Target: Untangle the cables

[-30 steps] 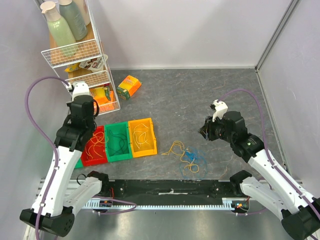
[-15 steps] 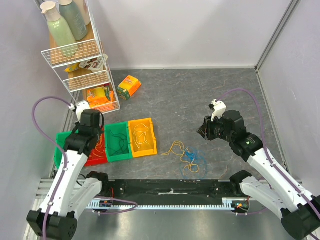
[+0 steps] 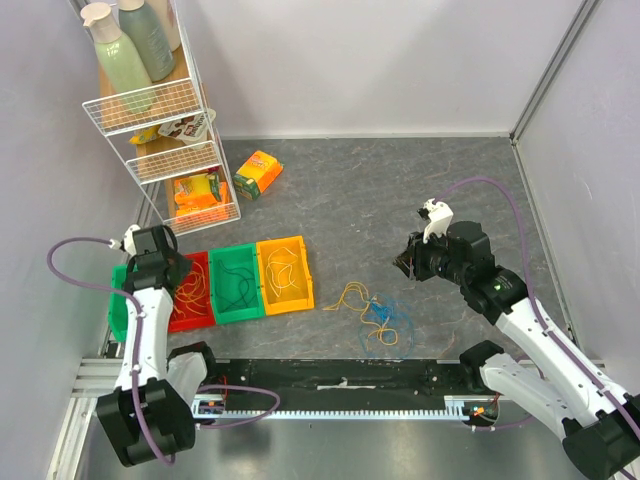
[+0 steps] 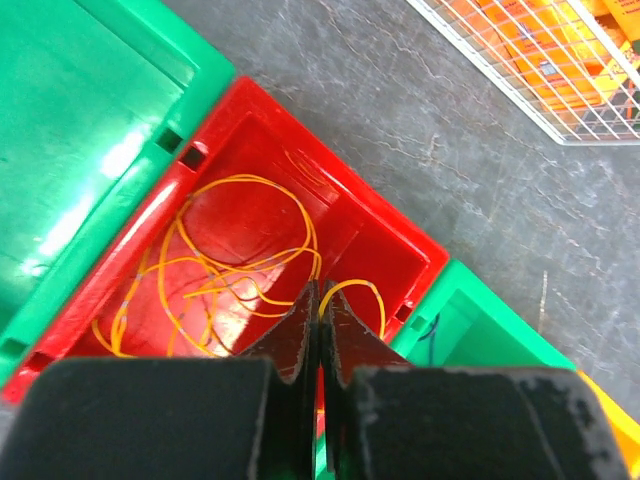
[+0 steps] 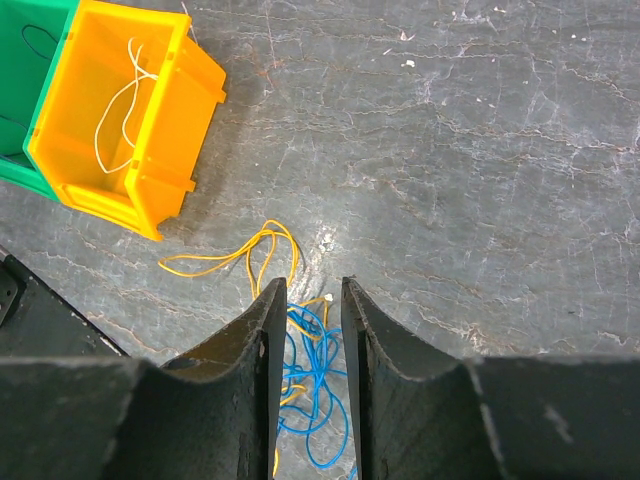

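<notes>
The cables lie as a loose tangle of yellow-orange and blue wire on the table (image 3: pixel 375 315), right of the bins. In the right wrist view, the yellow loop (image 5: pixel 240 255) and blue loops (image 5: pixel 318 400) lie just under my fingers. My right gripper (image 3: pixel 403 265) (image 5: pixel 312 285) hangs above them, jaws a narrow gap apart, empty. My left gripper (image 3: pixel 163 272) (image 4: pixel 320 290) is shut above the red bin (image 4: pixel 350 215), which holds orange cables (image 4: pixel 240 270). I see an orange cable gripped between its jaws.
The red bin (image 3: pixel 190 300), a green bin (image 3: pixel 235 285) with dark wire and a yellow bin (image 3: pixel 283 275) with pale wire stand in a row, and another green bin (image 3: pixel 118 300) at far left. A wire rack (image 3: pixel 160 110) stands back left. An orange packet (image 3: pixel 258 172) lies nearby.
My left arm has come down and towards the near edge, its wrist now over the left end of the bins. The right arm and the tangle have hardly moved.
</notes>
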You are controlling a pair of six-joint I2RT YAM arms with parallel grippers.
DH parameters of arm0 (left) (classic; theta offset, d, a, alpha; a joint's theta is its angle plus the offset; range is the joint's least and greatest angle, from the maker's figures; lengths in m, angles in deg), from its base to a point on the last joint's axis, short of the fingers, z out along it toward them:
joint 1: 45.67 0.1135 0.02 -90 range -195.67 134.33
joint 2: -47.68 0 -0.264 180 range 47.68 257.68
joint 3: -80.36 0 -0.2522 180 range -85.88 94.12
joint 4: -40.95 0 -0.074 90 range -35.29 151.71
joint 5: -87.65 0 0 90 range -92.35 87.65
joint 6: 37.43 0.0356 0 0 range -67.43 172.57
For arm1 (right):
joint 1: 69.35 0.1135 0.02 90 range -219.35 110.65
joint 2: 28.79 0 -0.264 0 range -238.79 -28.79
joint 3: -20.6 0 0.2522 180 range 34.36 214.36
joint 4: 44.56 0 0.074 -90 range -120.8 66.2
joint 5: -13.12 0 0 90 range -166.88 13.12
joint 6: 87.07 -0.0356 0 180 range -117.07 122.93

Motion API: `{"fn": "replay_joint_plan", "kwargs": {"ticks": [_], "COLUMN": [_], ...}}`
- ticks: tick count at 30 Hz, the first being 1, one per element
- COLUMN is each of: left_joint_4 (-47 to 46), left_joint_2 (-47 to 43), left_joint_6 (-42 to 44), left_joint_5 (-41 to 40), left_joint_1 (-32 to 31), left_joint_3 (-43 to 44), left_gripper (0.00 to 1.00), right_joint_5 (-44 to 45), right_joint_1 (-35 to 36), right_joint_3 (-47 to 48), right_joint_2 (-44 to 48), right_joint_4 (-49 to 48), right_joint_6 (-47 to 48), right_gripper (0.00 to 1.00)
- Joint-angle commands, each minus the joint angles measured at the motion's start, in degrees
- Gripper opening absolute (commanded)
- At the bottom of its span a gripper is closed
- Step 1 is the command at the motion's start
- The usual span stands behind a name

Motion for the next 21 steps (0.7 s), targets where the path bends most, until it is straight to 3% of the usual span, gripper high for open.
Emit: {"fn": "replay_joint_plan", "kwargs": {"ticks": [1,2,4,7,9,11,15,21], "left_joint_4": [-5.8,-5.5,-3.8,1.4,5.4,8.6,11.3,9.3], "left_joint_2": [0.5,0.4,-0.2,-2.4,-4.3,-5.4,-7.2,-8.1], "left_joint_6": [-5.7,-6.2,-7.5,-11.7,-14.9,-17.4,-18.1,-17.4], "left_joint_5": [7.3,7.5,7.0,3.3,1.6,0.5,-0.2,-0.9], "left_joint_1": [2.4,2.6,2.9,2.9,2.9,2.9,2.9,2.9], "left_joint_3": [-1.9,-1.9,-1.8,-0.5,0.2,1.3,3.9,2.5], "left_gripper": [0.02,0.02,0.14,0.35,0.57,0.72,0.86,0.91], "right_joint_5": [-1.2,-1.1,-1.0,-1.1,-1.0,-0.9,-0.5,1.2], "right_joint_1": [0.0,-0.1,0.0,0.0,0.0,0.0,0.0,-0.1], "right_joint_3": [0.2,0.3,0.4,0.5,0.6,0.9,1.3,2.0], "right_joint_2": [0.4,0.4,0.1,-0.2,-0.6,-1.1,-2.2,-2.4], "right_joint_4": [-2.5,-2.5,-2.3,-1.8,-1.9,-1.6,-1.1,0.3], "right_joint_6": [0.2,0.2,0.1,0.1,0.1,0.1,0.2,0.0], "right_gripper": [0.36,0.36,0.36,0.36,0.36,0.36,0.36,0.36]}}
